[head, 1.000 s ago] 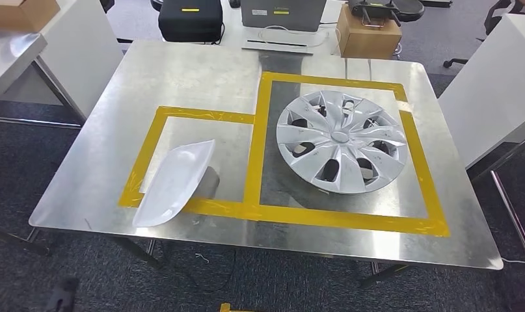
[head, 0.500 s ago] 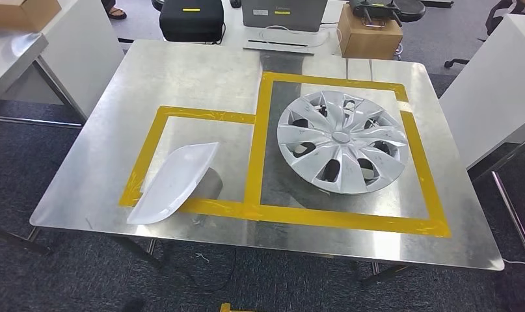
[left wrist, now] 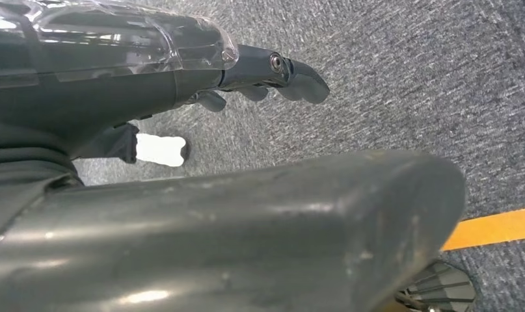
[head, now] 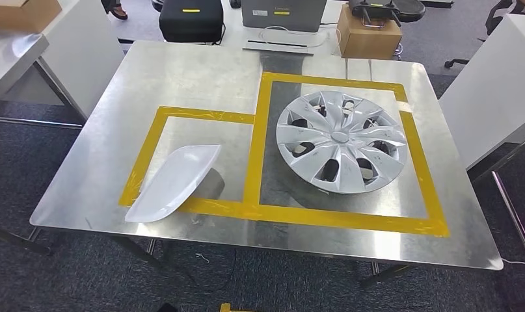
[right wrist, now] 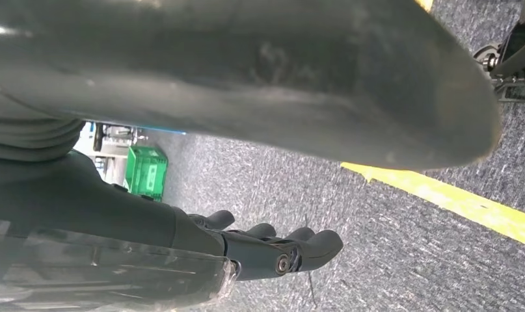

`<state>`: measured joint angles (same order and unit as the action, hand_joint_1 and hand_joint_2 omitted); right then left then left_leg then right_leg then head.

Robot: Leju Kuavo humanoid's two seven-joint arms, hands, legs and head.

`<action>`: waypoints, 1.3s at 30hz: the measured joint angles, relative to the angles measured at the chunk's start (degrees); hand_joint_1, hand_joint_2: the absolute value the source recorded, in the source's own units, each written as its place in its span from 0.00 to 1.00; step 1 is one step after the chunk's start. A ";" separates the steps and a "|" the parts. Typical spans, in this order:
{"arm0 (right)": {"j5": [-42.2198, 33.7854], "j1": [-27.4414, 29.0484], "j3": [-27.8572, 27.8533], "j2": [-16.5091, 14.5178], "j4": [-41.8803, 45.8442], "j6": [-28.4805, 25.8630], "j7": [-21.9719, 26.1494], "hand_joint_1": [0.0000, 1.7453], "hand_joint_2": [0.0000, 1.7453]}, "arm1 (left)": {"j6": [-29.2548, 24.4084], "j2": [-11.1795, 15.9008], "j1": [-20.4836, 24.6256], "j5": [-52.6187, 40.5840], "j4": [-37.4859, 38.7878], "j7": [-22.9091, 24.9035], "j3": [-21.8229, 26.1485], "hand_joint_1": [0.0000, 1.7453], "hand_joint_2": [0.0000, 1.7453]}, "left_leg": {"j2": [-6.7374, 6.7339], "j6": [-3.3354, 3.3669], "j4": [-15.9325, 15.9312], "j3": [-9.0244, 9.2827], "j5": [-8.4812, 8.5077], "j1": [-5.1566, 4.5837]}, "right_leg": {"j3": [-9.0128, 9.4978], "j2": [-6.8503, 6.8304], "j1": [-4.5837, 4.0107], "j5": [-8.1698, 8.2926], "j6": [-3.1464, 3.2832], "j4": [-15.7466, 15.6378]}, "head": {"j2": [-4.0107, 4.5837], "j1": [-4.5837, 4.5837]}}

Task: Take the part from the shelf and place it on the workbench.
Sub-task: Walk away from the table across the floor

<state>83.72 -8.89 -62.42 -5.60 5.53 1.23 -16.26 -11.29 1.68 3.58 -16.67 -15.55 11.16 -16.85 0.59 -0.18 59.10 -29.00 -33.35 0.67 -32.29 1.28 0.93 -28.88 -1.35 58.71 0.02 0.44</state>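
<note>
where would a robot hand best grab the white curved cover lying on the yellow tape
Probably the near, wide end of the white curved cover, which pokes out over the yellow tape toward the table's front edge. Come from the front-left; the thin rim there suits a pinch, while the smooth hollow top offers no purchase.

Head view high up, facing forward and down over the metal table point(head: 181, 78) and surrounding carpet, left wrist view close behind the left hand point(left wrist: 272, 75) facing grey carpet point(left wrist: 409, 84), right wrist view likewise behind the right hand point(right wrist: 272, 250), both sharing carpet with yellow floor tape point(right wrist: 461, 198)
</note>
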 joint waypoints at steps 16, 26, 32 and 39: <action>0.95 -0.02 -0.37 0.05 0.00 -0.98 0.80 0.00 0.00 | 0.81 -0.87 0.16 0.54 1.09 -0.41 -1.86 0.00 0.00 | 0.14 1.07 0.00 -0.10 0.59 -0.68 | 0.07 0.01 0.67 0.85 -1.33 -0.64 | 0.00 -0.01; 0.93 -0.05 -0.42 0.52 0.02 -1.22 1.02 0.00 0.00 | 0.64 -1.78 0.44 0.87 1.45 -0.43 -2.08 0.00 0.00 | -0.35 2.43 -0.75 -0.42 2.05 -0.97 | -2.01 -0.86 0.25 -3.34 -0.44 9.26 | 0.00 0.27; 0.90 -0.25 -0.44 0.98 0.04 -1.27 1.02 0.00 0.00 | 0.67 -2.47 0.66 0.87 1.61 0.05 -2.83 0.00 0.00 | -0.46 0.61 -0.61 -1.28 2.67 -0.69 | 2.27 -1.08 -0.80 -0.07 1.72 -0.87 | 0.00 0.20; 1.05 -0.41 -0.61 1.10 0.02 -1.32 0.99 0.00 0.00 | 0.63 -2.41 0.75 0.91 1.69 0.24 -3.13 0.00 0.00 | -0.51 -1.73 12.64 -5.85 -5.92 0.53 | 0.20 -1.55 -0.24 1.97 2.12 -2.12 | 0.00 -0.72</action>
<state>84.77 -9.31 -63.04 -4.49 5.55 -0.09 -15.27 -10.66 -0.73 4.33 -15.76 -13.86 11.40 -19.98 0.07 -1.91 71.74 -34.85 -39.27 1.20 -32.10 -0.27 0.69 -26.91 0.77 56.59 0.02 -0.28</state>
